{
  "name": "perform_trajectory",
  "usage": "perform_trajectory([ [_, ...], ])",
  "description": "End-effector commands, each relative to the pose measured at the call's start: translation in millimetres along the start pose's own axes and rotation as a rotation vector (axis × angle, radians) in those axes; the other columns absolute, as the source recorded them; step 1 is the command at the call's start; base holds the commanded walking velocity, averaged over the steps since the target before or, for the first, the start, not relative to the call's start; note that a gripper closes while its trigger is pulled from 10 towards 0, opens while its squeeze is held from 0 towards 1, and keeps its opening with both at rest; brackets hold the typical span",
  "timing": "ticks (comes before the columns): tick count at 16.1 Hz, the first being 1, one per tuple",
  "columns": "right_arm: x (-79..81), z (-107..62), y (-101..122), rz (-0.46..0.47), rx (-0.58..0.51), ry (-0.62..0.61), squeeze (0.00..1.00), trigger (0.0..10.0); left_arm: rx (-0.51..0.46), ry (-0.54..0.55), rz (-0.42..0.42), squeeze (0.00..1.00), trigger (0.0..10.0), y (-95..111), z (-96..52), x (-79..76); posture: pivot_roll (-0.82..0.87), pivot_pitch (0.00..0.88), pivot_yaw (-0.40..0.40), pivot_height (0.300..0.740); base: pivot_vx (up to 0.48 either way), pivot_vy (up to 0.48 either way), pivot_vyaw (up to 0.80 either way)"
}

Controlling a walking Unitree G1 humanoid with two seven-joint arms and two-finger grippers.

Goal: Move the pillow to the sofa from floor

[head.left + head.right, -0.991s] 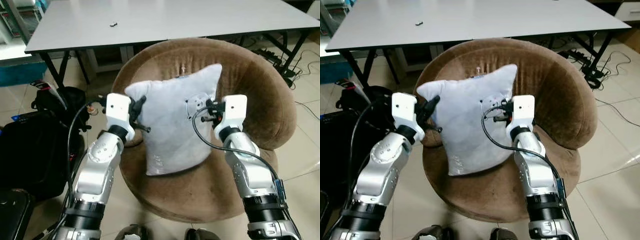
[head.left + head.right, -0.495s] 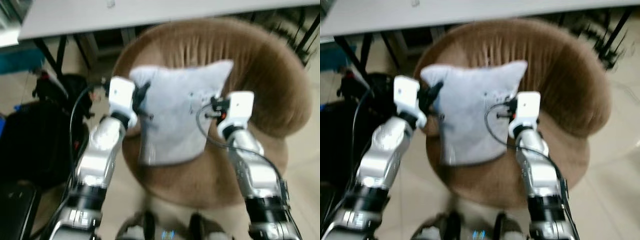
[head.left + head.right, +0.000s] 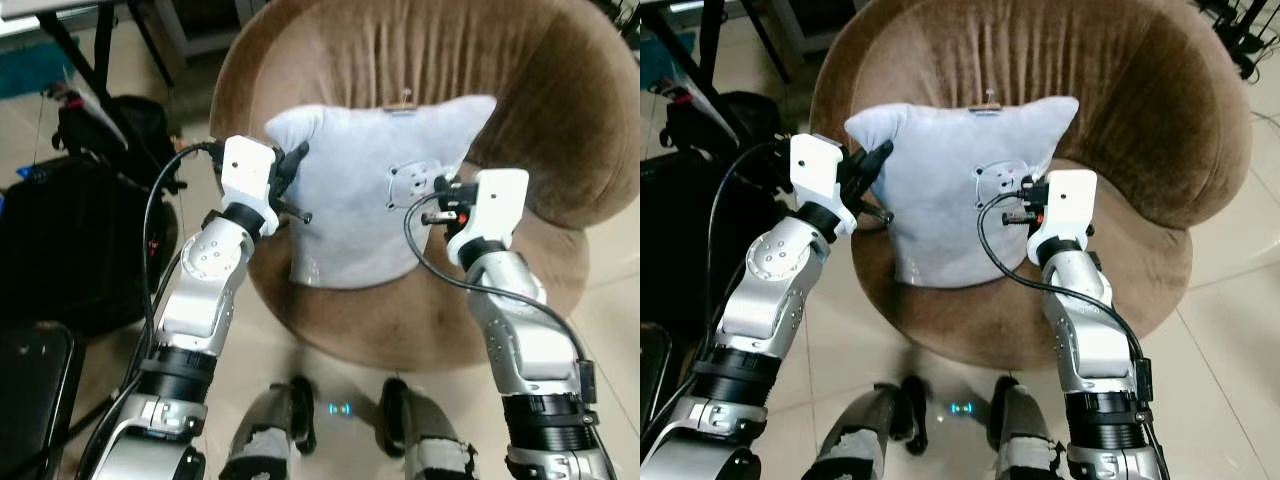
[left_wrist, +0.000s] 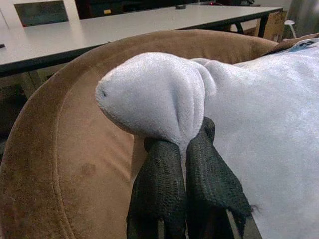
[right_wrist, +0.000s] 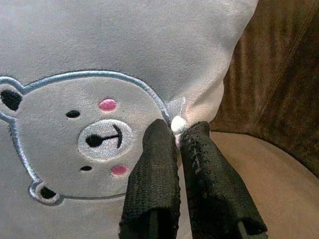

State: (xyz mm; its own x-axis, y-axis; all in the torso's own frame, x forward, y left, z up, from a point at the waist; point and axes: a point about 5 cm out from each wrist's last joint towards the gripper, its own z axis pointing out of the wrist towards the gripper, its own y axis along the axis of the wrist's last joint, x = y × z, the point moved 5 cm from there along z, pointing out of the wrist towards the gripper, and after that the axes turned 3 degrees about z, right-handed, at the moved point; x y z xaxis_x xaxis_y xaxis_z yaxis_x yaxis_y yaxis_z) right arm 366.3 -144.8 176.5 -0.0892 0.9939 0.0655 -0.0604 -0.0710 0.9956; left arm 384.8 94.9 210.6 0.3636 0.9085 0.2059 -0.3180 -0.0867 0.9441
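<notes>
Pillow held up over the sofa seat, both grippers pinching it.

Brown round sofa [image 3: 560, 120] takes up most of the head views, curved back behind, seat below. Light grey pillow [image 3: 370, 200] hangs upright in front of the sofa back, bottom edge over the seat; can't tell if it touches the cushion. Bear face embroidered on it [image 5: 84, 134]. Left gripper [image 4: 185, 149] fingers pressed together, clamped on the pillow's upper left corner, corner fabric bulging above the fingertips. Right gripper [image 5: 177, 132] fingers nearly together, nipping a small fold of fabric right beside the bear patch on the pillow's right side. Black bags [image 3: 70, 260] on the floor left of the sofa. Surface [image 4: 99, 30] behind the sofa back.
</notes>
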Motion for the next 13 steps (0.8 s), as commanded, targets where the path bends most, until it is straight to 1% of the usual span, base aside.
perform_trajectory([
  [1,-3.9,-2.6,1,0.011,0.004,-0.016,0.00,10.0,0.005,-0.004,0.016,0.00,10.0,-2,-0.2,1.6,-0.05,0.407,0.055,0.689,0.000,0.000,0.00],
  [3,0.1,-1.6,2,0.021,0.012,-0.006,0.00,10.0,-0.006,0.012,0.022,0.00,10.0,2,1.8,4.0,-0.04,0.413,0.038,0.684,0.000,0.000,0.00],
  [4,1.1,-2.4,2,0.020,0.018,-0.004,0.00,10.0,-0.011,0.013,0.022,0.00,10.0,2,1.6,3.3,-0.04,0.409,0.035,0.669,0.000,0.000,0.00],
  [5,1.1,-2.8,5,0.026,0.005,-0.007,0.00,10.0,-0.015,0.014,0.023,0.00,10.0,1,1.0,3.1,-0.04,0.399,0.033,0.669,0.000,0.000,0.00],
  [9,0.6,2.1,13,0.038,-0.019,-0.011,0.00,10.0,-0.030,0.023,0.052,0.00,10.0,6,3.1,11.0,-0.04,0.372,0.032,0.669,0.000,0.000,0.00],
  [10,0.7,4.9,29,0.053,-0.072,0.000,0.00,10.0,-0.091,0.021,0.074,0.00,10.0,25,6.4,14.3,-0.03,0.355,0.034,0.669,0.000,0.000,0.00],
  [11,-3.3,6.8,53,0.070,-0.132,0.006,0.00,10.0,-0.168,-0.040,0.026,0.00,10.0,53,10.3,10.5,-0.03,0.355,0.034,0.669,0.000,0.000,0.00],
  [12,-10.7,9.7,77,0.083,-0.195,0.004,0.00,10.0,-0.251,-0.094,-0.053,0.00,10.0,82,11.7,11.1,-0.03,0.355,0.034,0.669,0.000,0.000,0.00],
  [13,-15.0,12.3,91,0.080,-0.226,0.001,0.00,10.0,-0.272,-0.108,-0.101,0.00,10.0,93,13.0,16.5,-0.03,0.353,0.035,0.669,0.000,0.000,0.00],
])
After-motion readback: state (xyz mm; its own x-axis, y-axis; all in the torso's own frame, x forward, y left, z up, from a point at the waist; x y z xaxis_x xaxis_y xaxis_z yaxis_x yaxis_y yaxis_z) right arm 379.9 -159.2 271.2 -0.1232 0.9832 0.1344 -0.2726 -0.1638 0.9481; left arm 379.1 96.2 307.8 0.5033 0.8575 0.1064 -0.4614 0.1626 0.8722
